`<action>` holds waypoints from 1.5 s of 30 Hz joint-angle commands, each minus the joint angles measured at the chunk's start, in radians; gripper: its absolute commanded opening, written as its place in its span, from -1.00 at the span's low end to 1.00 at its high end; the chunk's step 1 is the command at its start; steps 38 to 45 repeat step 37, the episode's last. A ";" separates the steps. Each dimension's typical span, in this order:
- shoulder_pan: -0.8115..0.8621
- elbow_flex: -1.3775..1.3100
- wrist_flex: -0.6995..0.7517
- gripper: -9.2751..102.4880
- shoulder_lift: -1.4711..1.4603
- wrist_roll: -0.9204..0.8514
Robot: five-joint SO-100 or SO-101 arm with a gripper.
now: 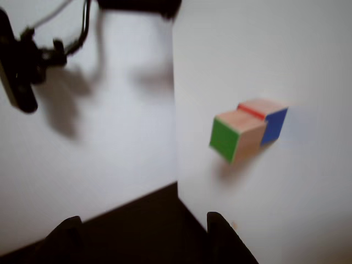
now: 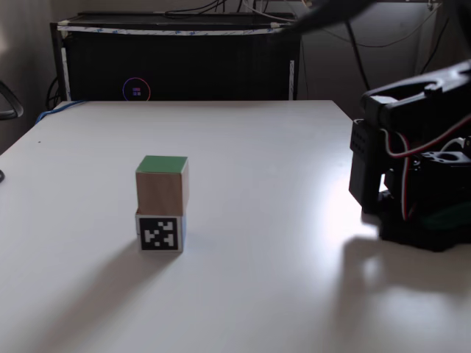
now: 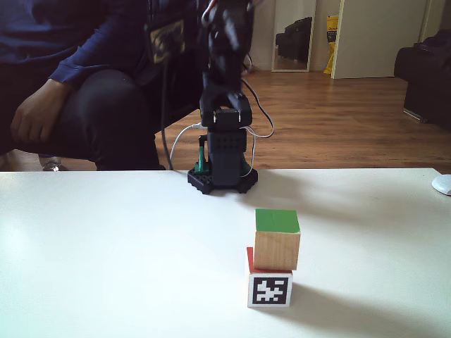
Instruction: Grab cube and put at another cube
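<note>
Placement appears done: the green-faced cube [image 2: 162, 184] sits stacked on the marker-faced cube [image 2: 161, 234], mid-table [image 2: 280, 220], slightly offset. The tool [image 1: 144, 234] is open, empty, well apart. Nothing evident remains.

Home living rm: wood floor [image 3: 338, 113], doors, sofa [image 3: 426, 74], white table [image 3: 106, 246].

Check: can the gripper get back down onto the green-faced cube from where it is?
Probably yes. The cube sits exposed atop another cube, with bare table all round; the gripper hangs apart, open.
</note>
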 commanded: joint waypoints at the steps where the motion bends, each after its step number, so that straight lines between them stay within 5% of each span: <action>1: 0.058 0.255 -0.110 -0.24 0.156 -0.025; 6: 0.072 0.594 -0.253 -0.39 0.259 -0.018; 9: 0.069 0.752 -0.242 -0.69 0.356 -0.038; 15: 0.061 0.946 -0.238 -0.83 0.360 -0.140; 45: 0.091 0.945 -0.222 -0.83 0.360 -0.106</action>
